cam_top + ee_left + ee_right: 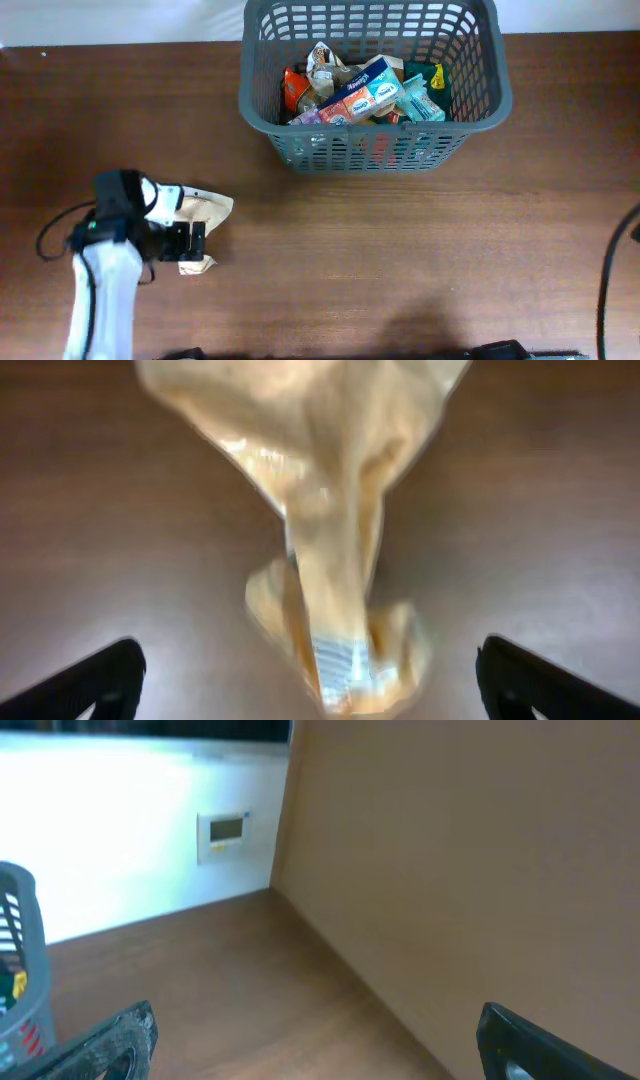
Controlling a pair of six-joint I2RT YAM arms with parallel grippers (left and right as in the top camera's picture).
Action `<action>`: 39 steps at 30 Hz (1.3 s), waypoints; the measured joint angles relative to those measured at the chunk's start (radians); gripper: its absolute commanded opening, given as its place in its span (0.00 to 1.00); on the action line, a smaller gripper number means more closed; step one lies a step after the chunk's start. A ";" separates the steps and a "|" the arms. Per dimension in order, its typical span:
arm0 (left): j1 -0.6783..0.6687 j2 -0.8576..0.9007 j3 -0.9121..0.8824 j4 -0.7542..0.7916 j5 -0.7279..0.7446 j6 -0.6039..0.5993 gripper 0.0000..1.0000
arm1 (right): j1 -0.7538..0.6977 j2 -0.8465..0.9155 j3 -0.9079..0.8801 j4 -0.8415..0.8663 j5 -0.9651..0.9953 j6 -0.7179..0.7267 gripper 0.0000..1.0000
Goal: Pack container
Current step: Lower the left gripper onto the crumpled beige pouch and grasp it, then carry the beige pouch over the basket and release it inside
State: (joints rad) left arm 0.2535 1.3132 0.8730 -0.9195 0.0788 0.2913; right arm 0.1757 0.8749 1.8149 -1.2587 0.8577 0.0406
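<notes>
Tan crinkled packet [330, 550] lay on the table [400, 260] between the left gripper's [315, 680] wide-spread fingers, unclamped. Well apart, beyond that gripper and to its right, stood the container [370, 152], holding assorted snack packs [365, 95]. The right gripper [315, 1050] gaped wide and empty, with the container's edge at its left.

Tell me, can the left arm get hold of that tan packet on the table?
Probably yes. The left gripper is open right at the tan packet, with one finger on each side of it, and nothing else lies close by on the table to block it.
</notes>
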 measured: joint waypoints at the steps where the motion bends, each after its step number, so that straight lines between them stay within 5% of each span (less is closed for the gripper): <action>1: 0.000 0.040 0.000 0.019 0.003 0.000 0.98 | 0.006 -0.013 -0.003 0.002 0.005 -0.007 0.99; 8: -0.002 0.264 -0.001 0.120 0.060 0.000 0.90 | 0.050 -0.073 -0.005 0.003 0.038 -0.045 0.99; 10: -0.008 0.291 -0.001 0.130 0.069 -0.002 0.75 | 0.050 -0.077 -0.005 0.003 0.042 -0.050 0.99; 12: -0.015 0.301 -0.002 0.143 0.071 -0.010 0.43 | 0.051 -0.077 -0.005 0.003 0.044 -0.053 0.99; 17: -0.019 0.308 -0.002 0.162 0.047 -0.004 0.28 | 0.051 -0.077 -0.006 0.004 0.044 -0.058 0.99; 20: -0.019 0.309 -0.002 0.175 0.015 -0.008 0.02 | 0.051 -0.078 -0.006 0.003 0.048 -0.061 0.90; 32: -0.021 0.325 0.041 0.248 -0.070 0.000 0.02 | 0.055 -0.241 -0.014 -0.182 0.199 0.034 0.87; 39: -0.052 0.359 0.484 0.212 -0.072 -0.004 0.02 | 0.055 -0.290 -0.014 -0.401 0.304 0.157 0.88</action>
State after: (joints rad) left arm 0.2012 1.6722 1.3567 -0.7074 0.0067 0.2874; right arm 0.2310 0.5850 1.8011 -1.6600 1.1622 0.1974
